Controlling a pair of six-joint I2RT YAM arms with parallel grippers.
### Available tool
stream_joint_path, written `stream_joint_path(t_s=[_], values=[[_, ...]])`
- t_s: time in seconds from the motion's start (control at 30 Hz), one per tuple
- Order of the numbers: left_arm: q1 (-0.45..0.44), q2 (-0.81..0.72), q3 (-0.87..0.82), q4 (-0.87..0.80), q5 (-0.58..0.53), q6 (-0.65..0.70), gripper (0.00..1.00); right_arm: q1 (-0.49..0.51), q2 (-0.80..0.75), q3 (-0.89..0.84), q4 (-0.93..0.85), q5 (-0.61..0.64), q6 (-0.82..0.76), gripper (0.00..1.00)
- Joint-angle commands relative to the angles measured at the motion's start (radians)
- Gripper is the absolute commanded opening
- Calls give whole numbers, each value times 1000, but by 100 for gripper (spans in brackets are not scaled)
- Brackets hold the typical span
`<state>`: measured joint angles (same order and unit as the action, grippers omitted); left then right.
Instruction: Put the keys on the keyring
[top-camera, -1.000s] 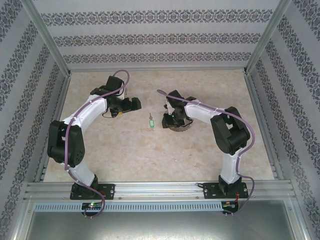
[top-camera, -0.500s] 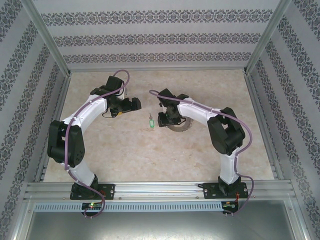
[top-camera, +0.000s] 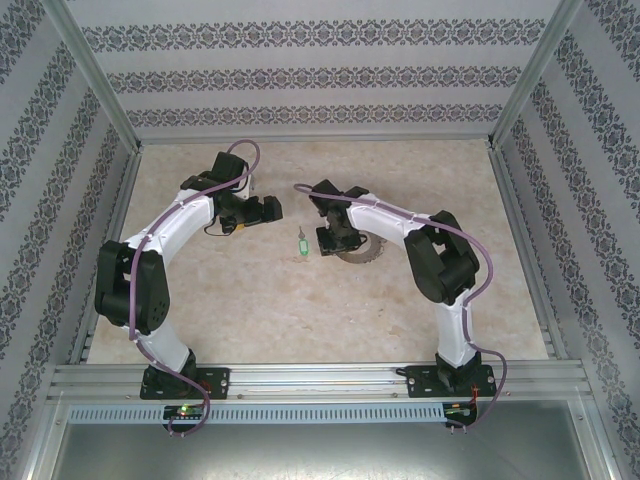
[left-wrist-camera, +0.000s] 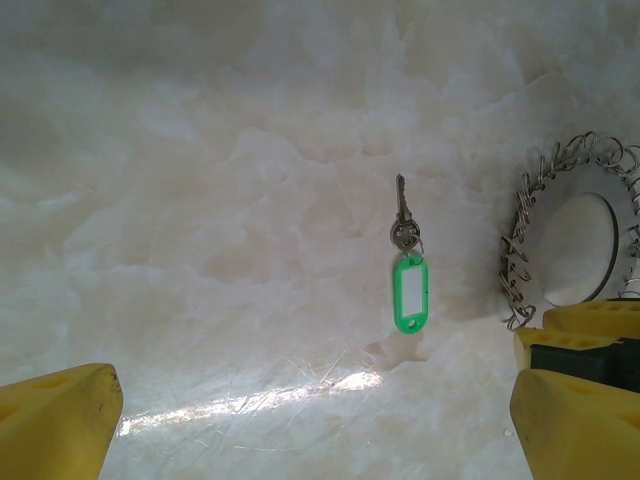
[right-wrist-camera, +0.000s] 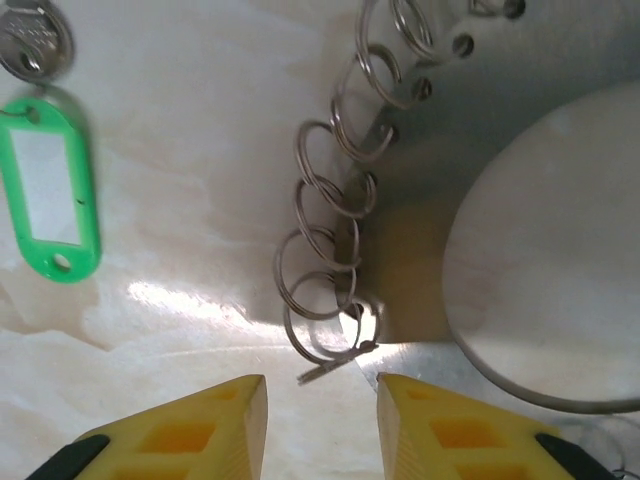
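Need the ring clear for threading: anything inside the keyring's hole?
Inside the keyring, only bare marble table shows in both wrist views; the key lies outside it. In the top view the right gripper covers its left part.

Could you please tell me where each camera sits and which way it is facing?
Top external: above and behind the bases, looking down on the table; left arm and right arm show.
Left wrist: on the left gripper, facing the key and the keyring; yellow fingers show.
Right wrist: on the right gripper, close above the keyring's fringed edge; yellow fingers show.
Shared: both wrist views hold key and keyring.
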<state>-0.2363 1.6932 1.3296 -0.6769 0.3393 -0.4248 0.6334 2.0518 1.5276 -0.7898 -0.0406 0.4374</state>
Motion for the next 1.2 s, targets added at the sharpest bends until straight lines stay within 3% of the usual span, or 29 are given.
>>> stream_joint_path(t_s=[0.0, 0.17, 0.6, 1.17], values=[[-11, -15, 5, -43, -5, 29, 100, 11, 34, 44, -35, 32, 5, 33], [-12, -18, 5, -42, -7, 30, 100, 14, 48, 60, -48, 37, 1, 25], [-13, -17, 5, -41, -6, 29, 100, 17, 37, 48, -72, 60, 0, 27], [-19, -9, 19, -41, -4, 31, 100, 16, 63, 57, -91, 85, -8, 21]])
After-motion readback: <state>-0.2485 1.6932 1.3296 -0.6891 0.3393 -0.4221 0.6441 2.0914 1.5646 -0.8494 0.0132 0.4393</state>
